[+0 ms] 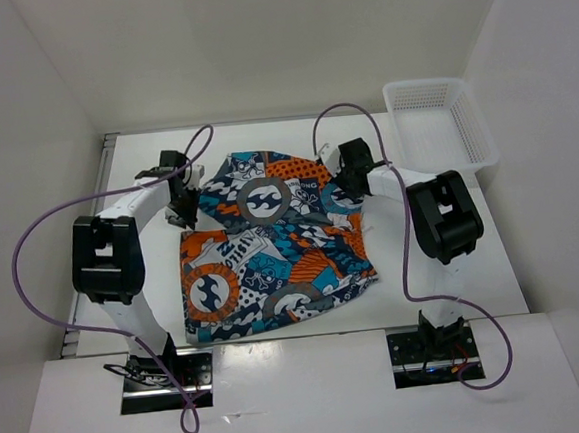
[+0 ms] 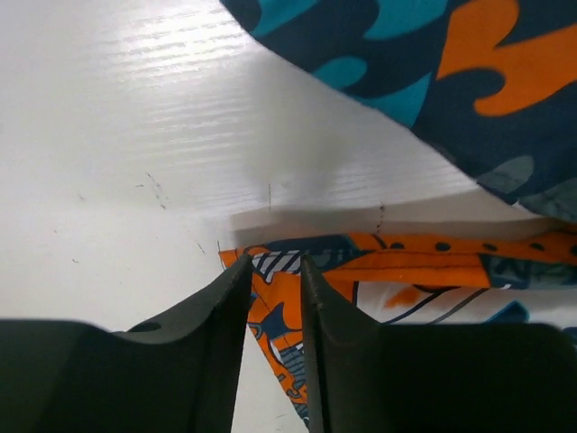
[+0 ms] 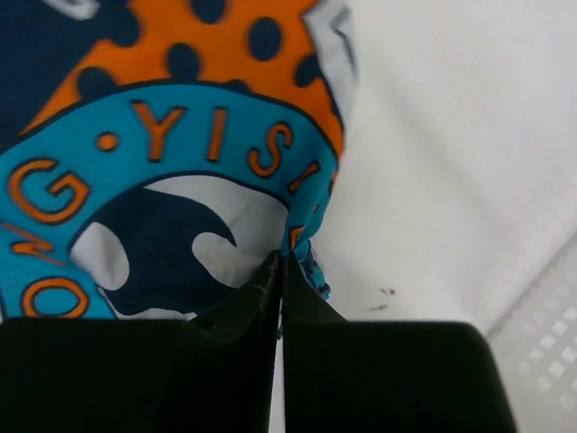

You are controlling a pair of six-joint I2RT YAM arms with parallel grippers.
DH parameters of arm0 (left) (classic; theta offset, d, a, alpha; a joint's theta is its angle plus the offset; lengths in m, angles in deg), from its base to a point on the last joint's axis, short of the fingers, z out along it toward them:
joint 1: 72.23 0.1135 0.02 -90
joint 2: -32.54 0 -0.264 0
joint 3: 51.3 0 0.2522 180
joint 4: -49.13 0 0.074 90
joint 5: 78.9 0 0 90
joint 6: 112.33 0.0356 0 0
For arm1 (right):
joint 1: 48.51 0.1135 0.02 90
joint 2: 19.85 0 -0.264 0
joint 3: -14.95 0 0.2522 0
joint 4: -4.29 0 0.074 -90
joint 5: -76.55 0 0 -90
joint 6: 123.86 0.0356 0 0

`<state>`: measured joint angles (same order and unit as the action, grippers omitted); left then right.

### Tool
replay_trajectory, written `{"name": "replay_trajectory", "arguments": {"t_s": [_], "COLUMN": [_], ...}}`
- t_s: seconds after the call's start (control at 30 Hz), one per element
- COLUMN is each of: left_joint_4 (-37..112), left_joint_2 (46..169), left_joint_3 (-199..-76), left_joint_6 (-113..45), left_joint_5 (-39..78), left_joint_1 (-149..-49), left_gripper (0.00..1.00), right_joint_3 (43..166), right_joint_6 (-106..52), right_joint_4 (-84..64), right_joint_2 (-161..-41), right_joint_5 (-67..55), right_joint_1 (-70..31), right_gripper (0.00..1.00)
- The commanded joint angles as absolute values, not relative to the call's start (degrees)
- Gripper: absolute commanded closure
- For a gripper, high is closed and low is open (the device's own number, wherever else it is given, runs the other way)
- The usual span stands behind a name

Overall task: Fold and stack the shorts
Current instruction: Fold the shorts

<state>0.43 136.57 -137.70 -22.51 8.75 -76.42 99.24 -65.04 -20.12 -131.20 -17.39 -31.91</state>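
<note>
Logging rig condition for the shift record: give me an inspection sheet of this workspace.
Surface: white table, faint scuff marks.
Job's things: shorts spread mid-table, wrinkled along the near right edge.
Clutter: white mesh basket at the far right corner, looks empty.
Grippers: left gripper at the shorts' far left edge, jaws a narrow gap apart over an orange hem, grip unclear; right gripper at the far right edge, jaws shut on the fabric.
Cables: purple cable looping on the left, another on the right.
Surroundings: white walls on three sides.
</note>
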Motion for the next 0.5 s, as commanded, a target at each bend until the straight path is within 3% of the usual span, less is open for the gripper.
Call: {"name": "replay_trajectory", "arguments": {"t_s": [0.0, 0.07, 0.17, 0.33, 0.47], "left_joint_4": [1.5, 4.0, 4.5, 6.9, -0.4], "left_joint_2": [136.0, 137.7, 143.7, 152.8, 165.5], "left_joint_3": [-142.0, -147.0, -159.9, -171.1, -186.9], "left_joint_6": [-22.3, -22.3, -22.3, -22.3, -22.3], "left_joint_5": [6.8, 10.2, 15.5, 18.9, 18.8], "left_joint_1": [-76.0, -76.0, -76.0, -76.0, -76.5], "left_gripper": [0.63, 0.44, 0.34, 0.22, 0.21], "right_joint_3": [100.6, 99.9, 98.0, 92.9, 90.8], "right_joint_6": [-75.8, -77.5, -79.3, -83.8, -83.8], "right_joint_4": [-19.9, -19.2, -19.2, -18.6, -21.1], "right_joint_2": [-129.6, -128.4, -125.6, -118.5, -117.4], "right_joint_5": [-17.2, -18.7, -20.0, -22.2, -21.7], "right_joint_1": [-26.4, -24.1, -20.0, -15.0, -14.2], "right_gripper": [0.96, 1.00, 1.00, 1.00, 1.00]}}
